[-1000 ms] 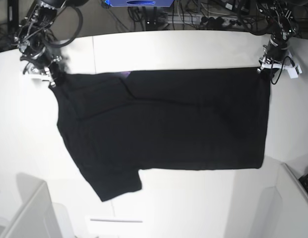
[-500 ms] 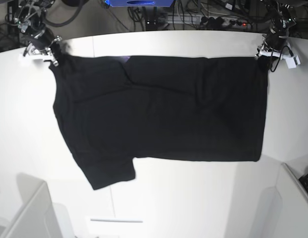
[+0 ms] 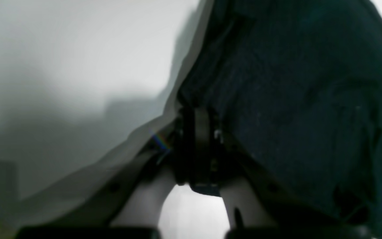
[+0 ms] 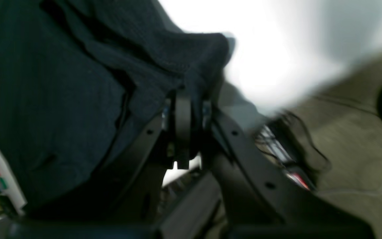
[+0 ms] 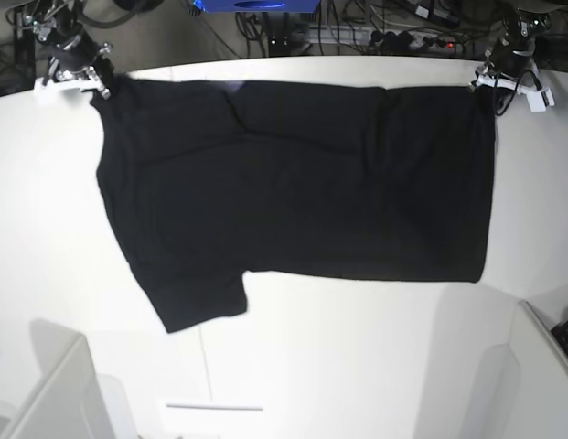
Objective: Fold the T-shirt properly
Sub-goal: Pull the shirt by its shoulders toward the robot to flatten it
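Note:
The black T-shirt (image 5: 293, 183) is spread out, its far edge held up above the white table (image 5: 357, 366), plain side up, one sleeve (image 5: 201, 297) pointing to the near left. My right gripper (image 5: 94, 84) is at the shirt's far left corner, shut on the cloth. In the right wrist view the jaws of the right gripper (image 4: 186, 96) pinch a bunched fold of the T-shirt (image 4: 61, 99). My left gripper (image 5: 486, 88) holds the far right corner. In the left wrist view the left gripper (image 3: 199, 111) is shut on the edge of the T-shirt (image 3: 293, 99).
Cables and power strips (image 5: 393, 37) and a blue device (image 5: 256, 5) lie behind the table's far edge. A pale box wall (image 5: 55, 393) stands at the near left and another pale box wall (image 5: 540, 366) at the near right.
Both grippers have moved toward the table's far edge, dragging the shirt with them. The cloth has slid away from the near side.

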`<control>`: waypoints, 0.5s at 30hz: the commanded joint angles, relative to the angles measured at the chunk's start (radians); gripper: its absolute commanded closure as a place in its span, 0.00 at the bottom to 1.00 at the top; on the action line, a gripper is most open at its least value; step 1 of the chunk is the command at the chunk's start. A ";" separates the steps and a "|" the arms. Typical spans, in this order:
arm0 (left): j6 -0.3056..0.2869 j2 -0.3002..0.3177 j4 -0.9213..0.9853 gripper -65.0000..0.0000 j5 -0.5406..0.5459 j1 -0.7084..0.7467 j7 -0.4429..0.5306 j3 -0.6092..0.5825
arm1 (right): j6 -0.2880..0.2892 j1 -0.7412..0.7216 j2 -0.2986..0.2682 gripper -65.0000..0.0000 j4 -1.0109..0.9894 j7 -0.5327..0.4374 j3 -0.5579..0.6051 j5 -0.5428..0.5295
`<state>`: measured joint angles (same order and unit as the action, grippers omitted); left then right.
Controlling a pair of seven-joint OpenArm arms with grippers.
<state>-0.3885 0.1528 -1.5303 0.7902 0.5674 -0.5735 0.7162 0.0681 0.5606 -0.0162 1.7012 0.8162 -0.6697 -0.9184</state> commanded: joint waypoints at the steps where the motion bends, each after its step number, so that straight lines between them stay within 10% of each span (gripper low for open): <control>1: 0.010 0.006 -0.017 1.00 -0.010 0.016 -0.015 0.003 | -0.003 0.008 -0.008 1.00 0.024 0.002 -0.003 -0.003; 15: 0.010 0.004 -0.020 1.00 -0.010 0.042 -0.019 0.055 | -0.003 -0.003 -0.028 1.00 0.032 0.001 -0.003 0.003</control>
<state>-0.3901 0.1463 -1.5410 0.7895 0.5961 -0.5949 0.7582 0.0612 0.5575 -0.0277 1.7149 0.8249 -0.6689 -0.9077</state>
